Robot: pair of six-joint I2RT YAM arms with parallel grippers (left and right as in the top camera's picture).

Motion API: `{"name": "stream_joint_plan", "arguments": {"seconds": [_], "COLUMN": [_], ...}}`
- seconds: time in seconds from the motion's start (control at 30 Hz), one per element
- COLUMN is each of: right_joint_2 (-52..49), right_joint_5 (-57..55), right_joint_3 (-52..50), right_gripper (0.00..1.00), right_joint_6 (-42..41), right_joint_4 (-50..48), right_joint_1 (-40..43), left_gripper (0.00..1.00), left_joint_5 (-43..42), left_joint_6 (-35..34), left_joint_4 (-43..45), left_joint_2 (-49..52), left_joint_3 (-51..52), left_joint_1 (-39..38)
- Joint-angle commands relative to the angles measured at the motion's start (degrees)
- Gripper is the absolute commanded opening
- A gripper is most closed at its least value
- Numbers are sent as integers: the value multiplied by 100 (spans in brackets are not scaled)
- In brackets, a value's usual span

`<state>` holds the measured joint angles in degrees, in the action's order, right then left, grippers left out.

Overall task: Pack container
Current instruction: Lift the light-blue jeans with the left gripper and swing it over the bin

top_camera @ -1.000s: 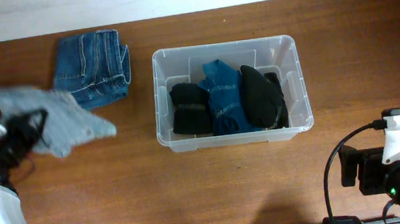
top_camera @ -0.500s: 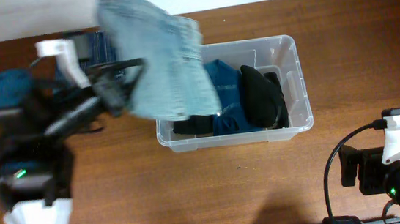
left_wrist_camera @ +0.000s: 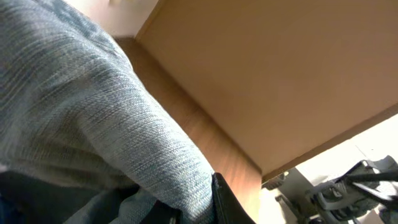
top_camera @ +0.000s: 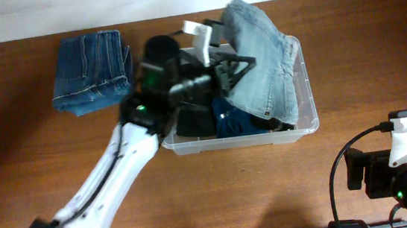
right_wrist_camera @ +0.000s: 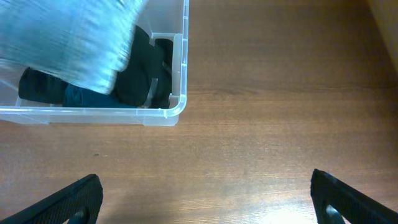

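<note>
Overhead: left pincer clamps pale-blue cloth above clear, rounded plastic container.

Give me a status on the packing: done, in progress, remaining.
Done: a black roll and a blue bundle lie in the container. In hand: the left gripper holds a pale denim garment above the container, not yet released. Left: the folded dark jeans on the table, beside the container. The right gripper is open, holding nothing.

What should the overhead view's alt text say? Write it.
The left gripper holds a pale denim garment over the container, which holds dark folded clothes. Folded jeans lie left of it; the right arm sits at lower right.
</note>
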<state>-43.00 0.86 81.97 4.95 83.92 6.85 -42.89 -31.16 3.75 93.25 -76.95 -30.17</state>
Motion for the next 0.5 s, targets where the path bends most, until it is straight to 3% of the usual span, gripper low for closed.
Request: {"name": "stream_joint_plan", "arguments": {"seconds": [0.0, 0.2, 0.37, 0.4, 0.43, 0.47], "right_joint_2": [37, 37, 37, 37, 37, 37], "right_joint_5": [-70, -70, -70, -70, -70, -70], "right_joint_3": [59, 59, 59, 59, 59, 59], "right_gripper": [98, 98, 98, 98, 98, 99], "right_joint_6": [-11, -11, -11, -11, -11, -11], "right_joint_4": [-17, -20, -17, -17, -17, -17], "right_joint_1": [-46, -46, -46, -46, -46, -46], "left_gripper": [1, 1, 1, 8, 27, 61], "left_joint_5": [398, 1021, 2096, 2317, 2465, 2568], "left_joint_6": [-225, -225, -225, -225, -225, -221], "left_joint_4": [177, -146, -1189, -1438, -1637, -1805], "left_joint_2": [400, 791, 833, 833, 833, 833], "left_joint_3": [-138, -138, -138, -138, -136, -136], "left_joint_1": [-96, -90, -90, -90, -90, -90]}}
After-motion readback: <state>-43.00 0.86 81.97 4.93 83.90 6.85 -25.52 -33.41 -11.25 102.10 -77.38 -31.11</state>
